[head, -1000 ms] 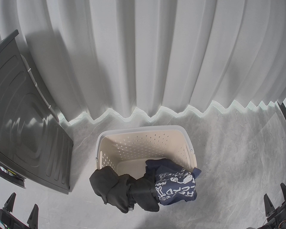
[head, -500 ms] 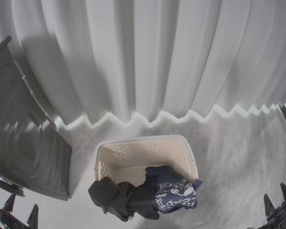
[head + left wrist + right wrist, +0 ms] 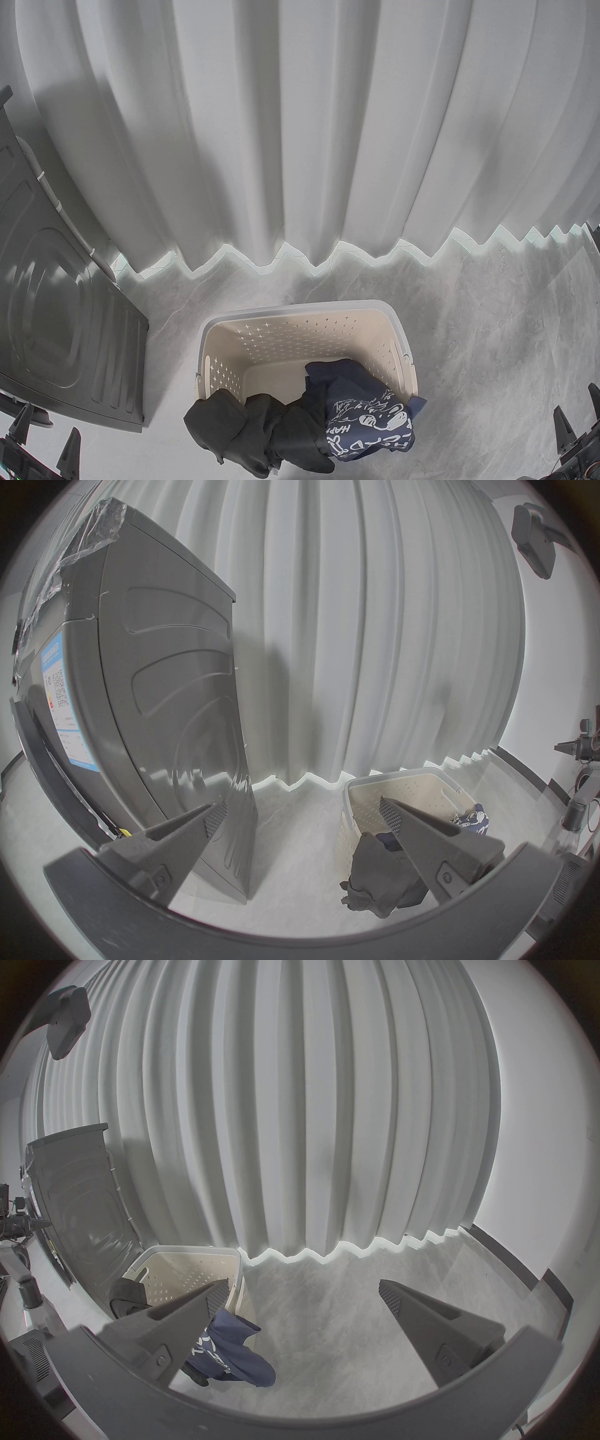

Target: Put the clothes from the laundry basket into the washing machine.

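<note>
A cream laundry basket (image 3: 300,310) stands on the floor in front of me. A dark grey garment (image 3: 250,428) hangs over its near rim, and a navy printed garment (image 3: 369,419) spills over the near right corner. The grey washing machine (image 3: 56,312) stands to the left of the basket, showing its side panel. My left gripper (image 3: 49,431) is low at the near left, open and holding nothing, short of the basket (image 3: 406,783) and the machine (image 3: 162,730). My right gripper (image 3: 578,412) is at the near right, open with nothing in it, to the right of the navy garment (image 3: 231,1350).
A white pleated curtain (image 3: 312,125) closes off the space behind the basket. Bare grey marbled floor (image 3: 500,312) stretches to the right of the basket and between the basket and the machine.
The whole head view has shifted, so the basket and machine sit lower in the picture: the camera moved. Clothes keep their places, and both grippers moved with the camera.
</note>
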